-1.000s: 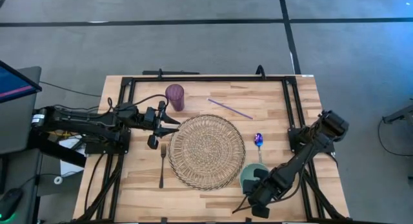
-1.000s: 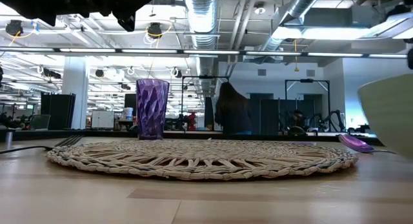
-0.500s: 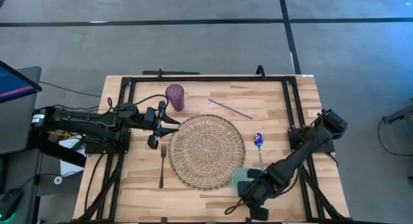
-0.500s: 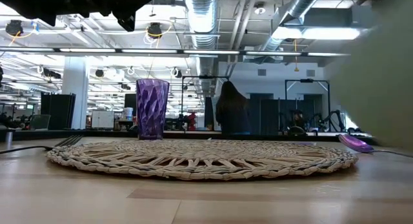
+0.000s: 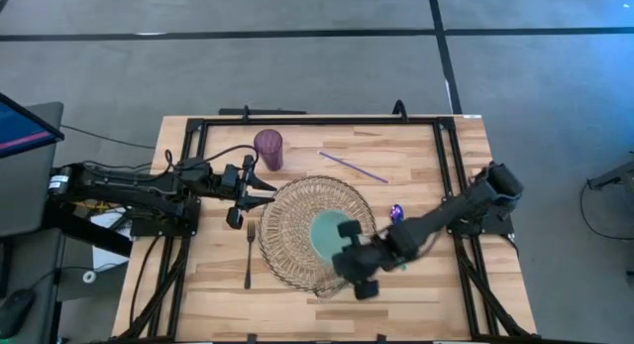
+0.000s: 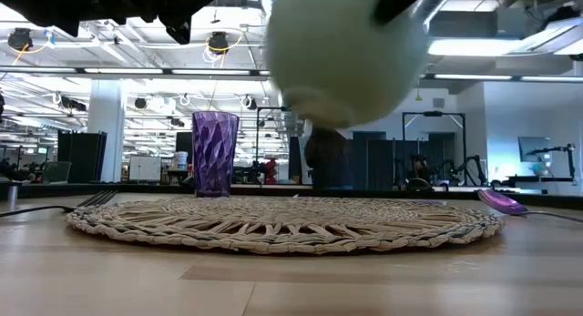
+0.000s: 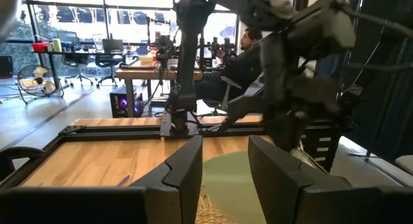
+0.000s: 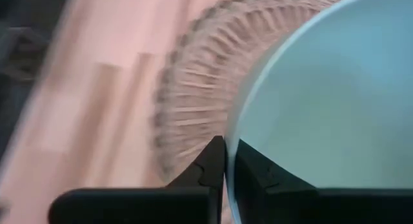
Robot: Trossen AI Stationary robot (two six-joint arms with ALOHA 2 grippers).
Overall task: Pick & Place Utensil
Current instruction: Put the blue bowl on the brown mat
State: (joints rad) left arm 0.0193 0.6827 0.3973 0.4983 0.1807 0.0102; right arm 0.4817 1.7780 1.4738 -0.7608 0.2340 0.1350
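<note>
Carried from the table's right edge, pale green round bowl (image 5: 330,232) now hangs over woven round placemat (image 5: 315,232), rim pinched by right gripper (image 8: 225,161). Left gripper (image 7: 224,175) parted, idle beside the mat.

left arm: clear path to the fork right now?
Probably yes. The left gripper hovers part open, high above the table just past the fork, which lies bare beside the woven mat; the right gripper holds the bowl over the mat, clear of it.

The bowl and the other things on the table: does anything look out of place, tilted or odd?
Only the pale green bowl stands out: the right gripper pinches its rim and holds it in the air above the woven placemat. The fork, spoon, purple cup and straw lie orderly, nothing spilled.
</note>
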